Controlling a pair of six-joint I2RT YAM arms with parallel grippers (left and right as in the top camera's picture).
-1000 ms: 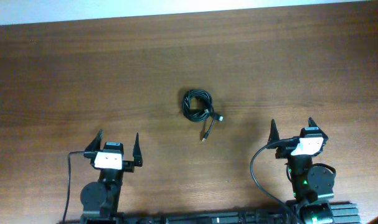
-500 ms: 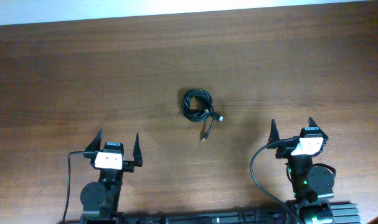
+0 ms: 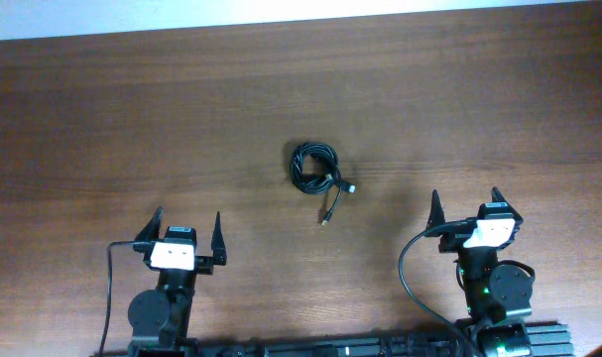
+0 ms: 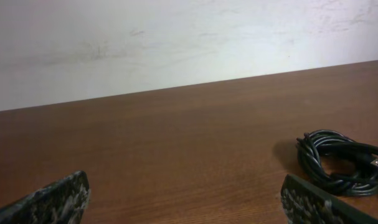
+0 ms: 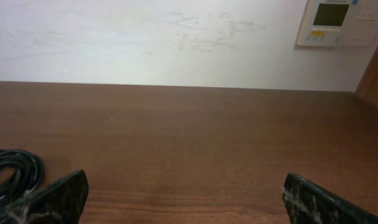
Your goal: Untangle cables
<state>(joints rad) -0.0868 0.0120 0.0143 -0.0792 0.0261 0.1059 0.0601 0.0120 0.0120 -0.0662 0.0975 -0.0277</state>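
A broad brown wooden table (image 3: 132, 119) filled the overhead view, running back to a pale, scuffed wall (image 4: 176, 43) at its far edge. Two robot arms sat at the near edge of the table, well apart from each other and from the work at the centre.

The left gripper (image 3: 189, 213) stood with its jaws spread wide and nothing between them. Its dark, mottled fingers (image 4: 51, 202) showed only at the bottom corners of the left wrist view. The right gripper (image 3: 465, 192) was likewise fully spread and held nothing. A thicker black wire (image 3: 408, 273) looped beside its base.

A white control panel (image 5: 338, 22) hung on the wall at the upper right of the right wrist view.

The cables (image 3: 313, 167) lay near the middle of the table as one small, tight black coil, ahead of both grippers and between them, touched by neither. The coil sat at the right edge of the left wrist view and at the lower left of the right wrist view.

Two loose ends trailed from the coil toward the near side. One plug end (image 3: 351, 188) rested just beside the coil, and the other plug end (image 3: 325, 220) lay a little farther out.
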